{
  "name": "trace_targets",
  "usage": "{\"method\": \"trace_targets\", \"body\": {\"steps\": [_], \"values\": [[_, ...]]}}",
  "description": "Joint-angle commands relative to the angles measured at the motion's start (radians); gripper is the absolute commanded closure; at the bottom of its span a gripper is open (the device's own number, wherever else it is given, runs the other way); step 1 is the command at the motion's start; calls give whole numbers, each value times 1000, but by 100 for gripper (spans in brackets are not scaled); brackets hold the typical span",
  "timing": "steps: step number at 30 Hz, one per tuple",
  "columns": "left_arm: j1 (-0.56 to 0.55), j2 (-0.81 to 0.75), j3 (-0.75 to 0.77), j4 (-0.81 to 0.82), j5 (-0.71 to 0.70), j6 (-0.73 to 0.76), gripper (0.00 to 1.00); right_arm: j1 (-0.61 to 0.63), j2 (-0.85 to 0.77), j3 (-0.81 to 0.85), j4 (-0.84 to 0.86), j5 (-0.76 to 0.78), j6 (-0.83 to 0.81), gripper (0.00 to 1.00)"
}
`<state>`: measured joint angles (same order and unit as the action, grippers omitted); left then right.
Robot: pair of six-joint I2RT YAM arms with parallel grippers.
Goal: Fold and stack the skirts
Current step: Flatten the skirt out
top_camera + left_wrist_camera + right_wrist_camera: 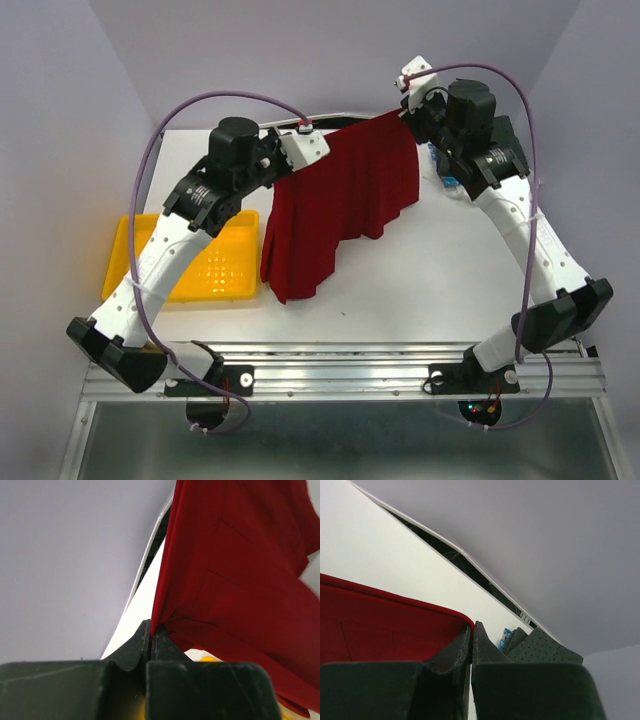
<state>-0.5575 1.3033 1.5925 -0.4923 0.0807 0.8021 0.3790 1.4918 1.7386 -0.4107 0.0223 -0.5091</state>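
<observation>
The deep red skirt [345,205] hangs stretched in the air between my two grippers, its lower hem drooping onto the white table. My left gripper [308,148] is shut on one top corner of the red skirt [240,570]. My right gripper [408,112] is shut on the other top corner of the red skirt [380,625]. The dark charcoal dotted skirt [540,647] lies folded at the far right with the blue floral skirt [505,636] peeking from under it. In the top view a bit of blue floral cloth [449,182] shows under the right arm.
A yellow plastic tray [205,262] sits at the left of the table, partly under my left arm. The white table [420,280] ends at a metal rail [340,365] in front. Lavender walls close in behind and at both sides.
</observation>
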Motion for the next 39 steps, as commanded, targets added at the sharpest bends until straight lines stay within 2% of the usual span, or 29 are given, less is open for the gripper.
{"method": "trace_targets", "body": {"steps": [1,3,4,6,7,8,9,10,12,15,18,20,21,22,23,24,25,26,27,28,29,30,34,37,39], "values": [[37,30,-23,111,-156,112,100,-110,86,52,202,168,-62,99],[53,79,-40,210,-182,106,100,-135,177,104,231,160,-52,99],[76,103,-39,318,-212,94,100,-144,214,131,262,157,-34,99],[106,201,4,409,-239,46,100,-173,339,261,288,157,-14,99],[140,246,100,467,-254,28,100,-173,387,326,289,163,0,99],[155,345,162,484,-292,-18,100,-187,434,475,288,166,29,99],[171,396,241,485,-317,-44,100,-187,480,554,288,171,37,99],[201,448,411,485,-343,-69,100,-187,567,634,289,171,44,99],[229,574,632,526,-357,-119,100,-187,643,831,332,179,44,99],[249,660,763,567,-338,-133,100,-187,683,854,473,200,18,99],[245,640,715,656,-289,-95,100,-187,628,713,678,182,11,99],[242,602,585,719,-283,-57,100,-187,584,578,717,151,6,99],[242,585,460,751,-271,-44,100,-187,567,459,751,134,-3,99],[242,562,384,759,-271,-44,100,-187,547,458,759,107,-3,99],[242,515,310,759,-224,-20,100,-187,521,296,780,85,-18,99],[240,489,225,764,-204,-11,100,-187,463,200,811,32,-32,99],[232,464,69,765,-164,-6,100,-187,434,111,828,-19,-60,99],[225,421,-3,758,-151,15,100,-187,405,-78,842,-71,-107,99],[213,401,-79,758,-148,25,100,-187,350,-171,877,-128,-129,99],[187,383,-211,744,-139,32,100,-187,326,-248,868,-157,-176,99],[170,352,-265,724,-131,39,100,-187,305,-316,854,-179,-189,99],[153,340,-363,678,-125,49,100,-187,256,-449,842,-206,-207,99],[74,269,-532,554,-87,2,100,-187,84,-740,778,-289,-350,99],[28,203,-589,465,-35,-71,100,-187,-42,-859,672,-326,-365,99],[13,183,-592,419,-10,-107,100,-187,-89,-883,579,-344,-355,99]]}}
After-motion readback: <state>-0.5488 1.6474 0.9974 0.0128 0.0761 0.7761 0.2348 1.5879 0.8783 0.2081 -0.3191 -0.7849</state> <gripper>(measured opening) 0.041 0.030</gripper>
